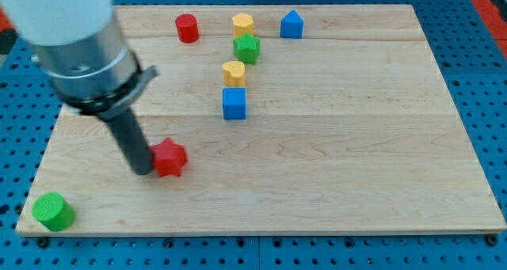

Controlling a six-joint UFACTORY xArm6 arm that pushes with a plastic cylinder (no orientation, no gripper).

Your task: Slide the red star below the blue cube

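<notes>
The red star lies on the wooden board at lower left of centre. The blue cube sits up and to the right of it, near the board's middle. My tip is at the star's left side, touching or almost touching it. The dark rod rises from there up to the grey arm body at the view's upper left.
A yellow block sits just above the blue cube, a green star above that, and a yellow block at the top. A red cylinder and a blue triangular block are near the top edge. A green cylinder is at the bottom left corner.
</notes>
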